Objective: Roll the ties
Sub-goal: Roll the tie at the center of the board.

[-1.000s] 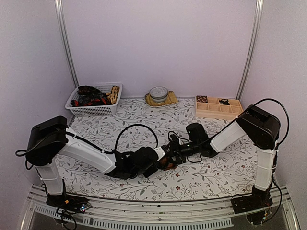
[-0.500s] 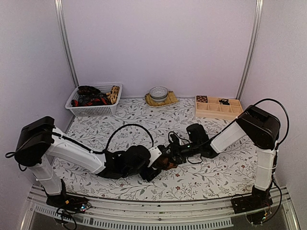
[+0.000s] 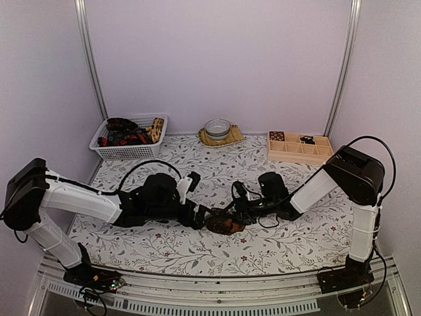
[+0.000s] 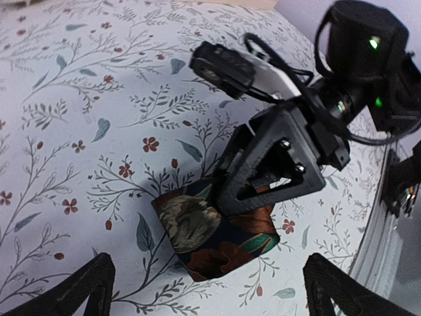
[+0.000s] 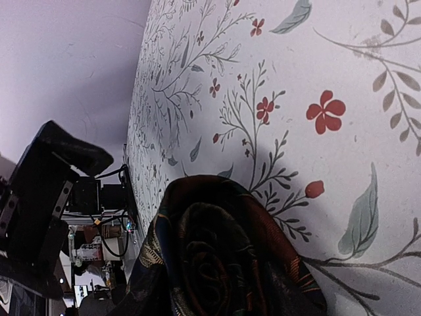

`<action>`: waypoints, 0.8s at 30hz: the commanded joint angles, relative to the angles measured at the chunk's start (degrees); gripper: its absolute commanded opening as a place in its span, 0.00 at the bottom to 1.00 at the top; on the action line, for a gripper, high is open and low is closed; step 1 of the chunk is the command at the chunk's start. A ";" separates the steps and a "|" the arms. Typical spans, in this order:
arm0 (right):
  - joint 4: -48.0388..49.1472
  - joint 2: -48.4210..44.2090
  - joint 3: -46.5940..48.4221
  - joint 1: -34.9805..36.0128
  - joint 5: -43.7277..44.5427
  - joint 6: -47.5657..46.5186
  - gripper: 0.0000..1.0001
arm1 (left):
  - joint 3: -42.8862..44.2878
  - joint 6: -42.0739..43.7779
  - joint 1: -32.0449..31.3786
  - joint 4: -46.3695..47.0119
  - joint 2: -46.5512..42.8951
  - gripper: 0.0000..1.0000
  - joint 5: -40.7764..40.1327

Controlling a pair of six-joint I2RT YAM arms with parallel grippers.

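Holding one rolled tie between two arms

Right fingers [image 4: 293, 155] clamp the rolled tie [image 4: 210, 237]. In the left wrist view one black lattice finger presses against the roll's upper side, and its partner is hidden behind the fabric. The roll rests on the bench [image 3: 276, 243], dark cloth with red-brown, green and pale patches, its wound end turned toward the right wrist camera.

Left fingers [image 4: 75, 289] are spread wide and grip nothing, one tip at each lower corner of their own view. The roll lies ahead of them, in line with the gap between the two tips but clear of both, so only the right fingers touch it. From above, the two sets of fingers face each other with the roll just past the left tips.

Well apart from the left fingers, back past their wrist toward the far wall, a white slatted basket [image 3: 125, 151] holds a heap of unrolled ties [image 3: 122, 135], mostly dark with red. A tan-patterned tie [image 3: 156, 128] lies at its end nearer the fingers.

Well behind the right fingers, a wooden tray [image 3: 296, 157] is split into compartments. The back-row cell nearest the fingers holds a small dark patterned roll [image 3: 277, 135]. Another back-row cell holds something black [image 3: 306, 139], too small to identify.

Between basket and tray, a glass bowl [image 3: 218, 127] rests on a tan mat [image 3: 230, 137]; its contents cannot be made out
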 commanded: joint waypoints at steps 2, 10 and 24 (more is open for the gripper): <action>-4.73 -0.13 -2.44 0.56 3.52 -4.51 0.48 | -4.00 -20.59 6.92 11.70 4.99 1.00 19.61; -6.70 -2.11 -2.53 0.97 5.36 -7.21 0.48 | -4.35 -32.99 8.29 24.71 15.56 1.00 29.29; -10.06 -7.13 -4.45 1.87 9.73 -10.47 0.48 | -3.41 -42.60 6.91 34.65 29.80 1.00 34.59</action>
